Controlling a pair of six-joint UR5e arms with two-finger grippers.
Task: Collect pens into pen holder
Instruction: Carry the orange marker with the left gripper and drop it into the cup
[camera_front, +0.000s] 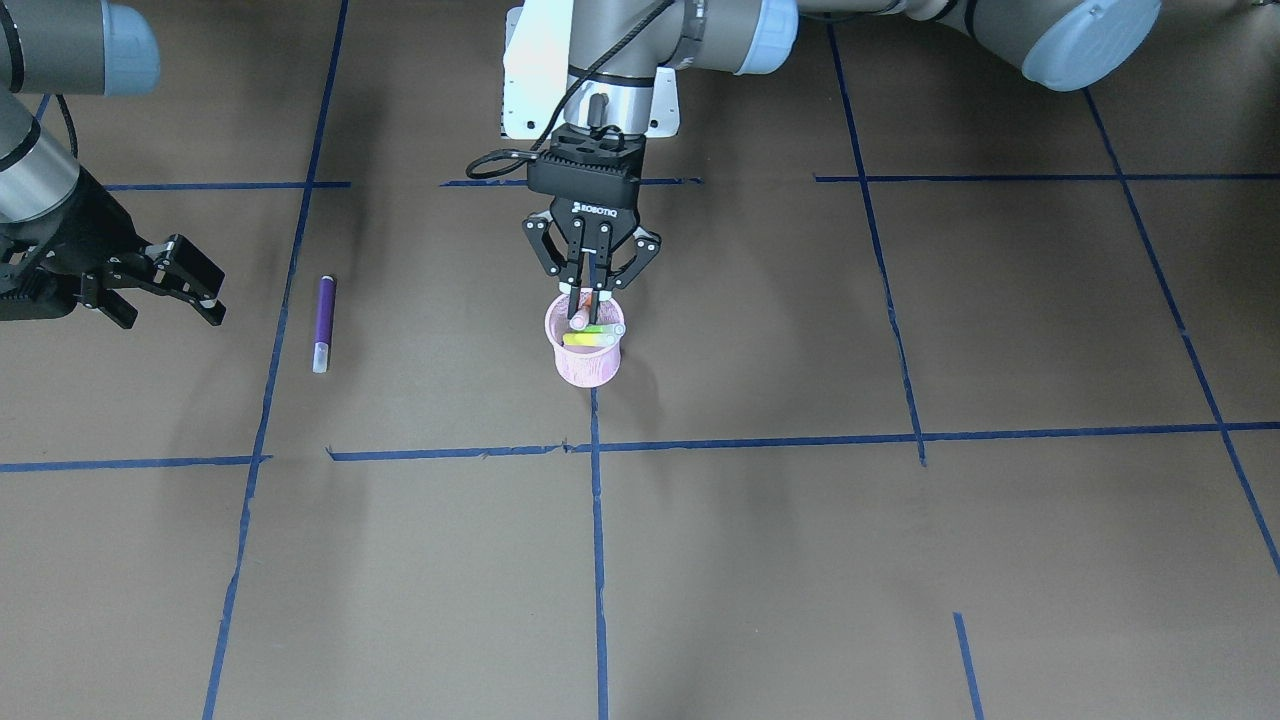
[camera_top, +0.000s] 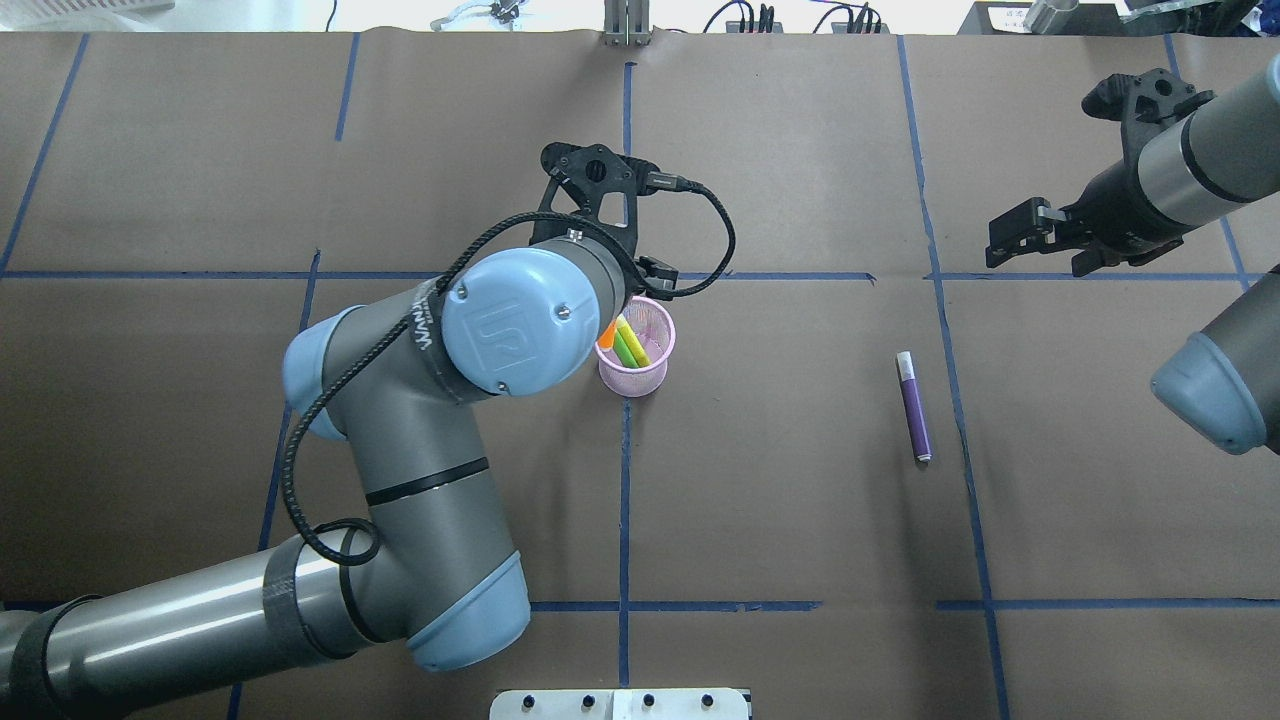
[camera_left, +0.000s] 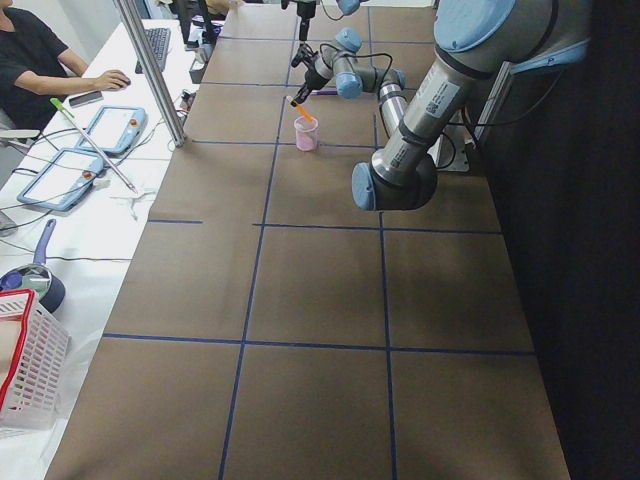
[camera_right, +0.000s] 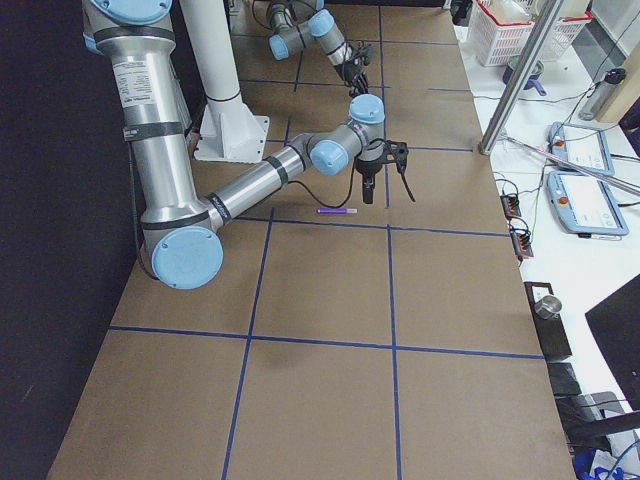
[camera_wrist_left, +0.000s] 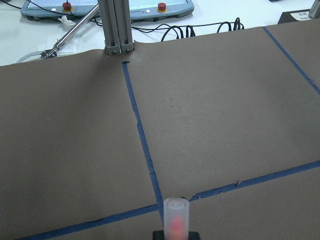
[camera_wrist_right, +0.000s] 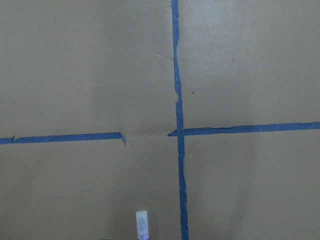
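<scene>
The left gripper (camera_front: 590, 296), poised directly above the pen holder (camera_front: 590, 372), is pinching the orange pen (camera_top: 606, 331) cap-up between nearly closed fingers, feeding it in beside the green pen (camera_top: 630, 346). The purple pen (camera_top: 913, 405) is lying well apart from the holder, beside the spread, empty right gripper (camera_front: 172, 305).

Bench (camera_front: 760, 560), brown paper cover, blue tape grid (camera_front: 598, 560); white side table (camera_left: 90, 230) along left edge, metal post (camera_left: 151, 70) upper left of frame.
</scene>
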